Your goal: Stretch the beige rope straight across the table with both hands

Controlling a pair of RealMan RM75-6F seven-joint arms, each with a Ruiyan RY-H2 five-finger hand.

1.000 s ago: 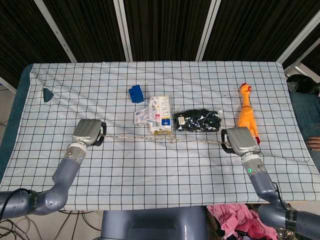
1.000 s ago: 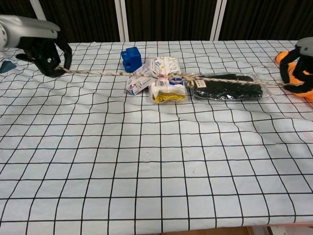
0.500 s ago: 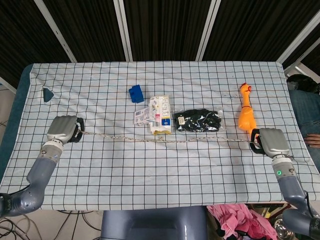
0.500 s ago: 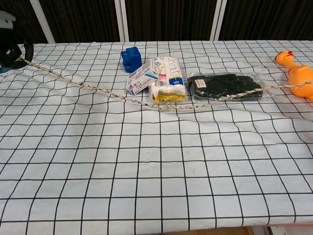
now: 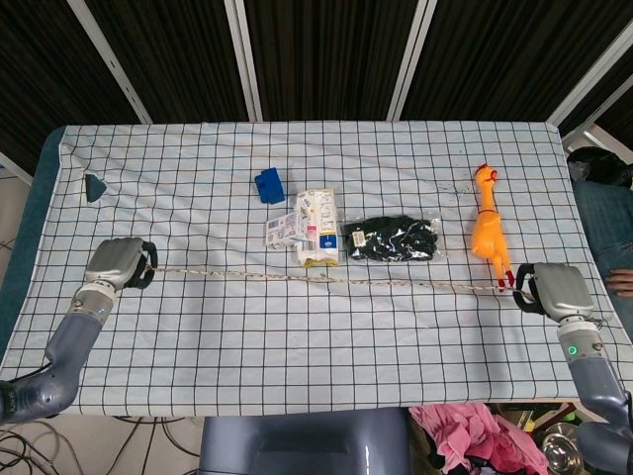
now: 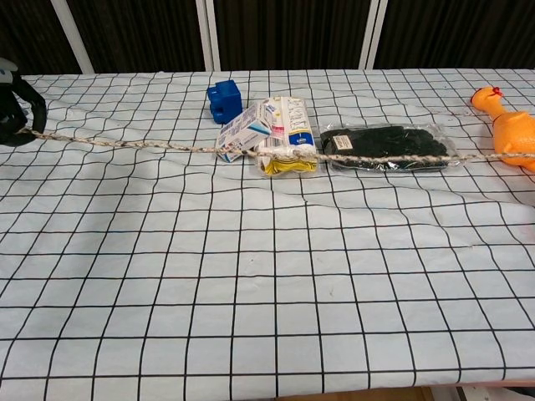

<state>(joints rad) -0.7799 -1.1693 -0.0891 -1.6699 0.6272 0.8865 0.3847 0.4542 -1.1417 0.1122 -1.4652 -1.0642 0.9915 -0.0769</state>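
- The beige rope (image 5: 326, 279) is held at both ends and runs almost the whole width of the table (image 5: 297, 356), from the left hand (image 5: 116, 263) near the left edge to the right hand (image 5: 556, 288) near the right edge.
- The left hand is seen closed around its rope end; in the chest view only its dark edge (image 6: 12, 117) shows, with the rope leaving it.
- The right hand is closed on the other end, just below the feet of the orange rubber chicken (image 5: 488, 224); the exact lie of the fingers cannot be made out.
- The step in hand is judged to be the last of the stretch — the rope looks nearly straight, with only a slight kink near its middle.
- In the chest view the rope (image 6: 251, 152) is seen passing across the front of the white snack packet (image 6: 280, 134), the small box (image 6: 238, 138) and the black bagged item (image 6: 384, 146); whether it rests on them or hangs just clear cannot be told.
- The blue block (image 5: 269, 184) and the dark triangular piece (image 5: 94, 186) lie well apart from the rope.
- The next move is judged to call for a little more outward pull, shared evenly — enough to take out the kink without dragging the packets.
- A slight shift of both ends toward the robot may also be needed, so that the rope can be laid flat on the checked cloth.
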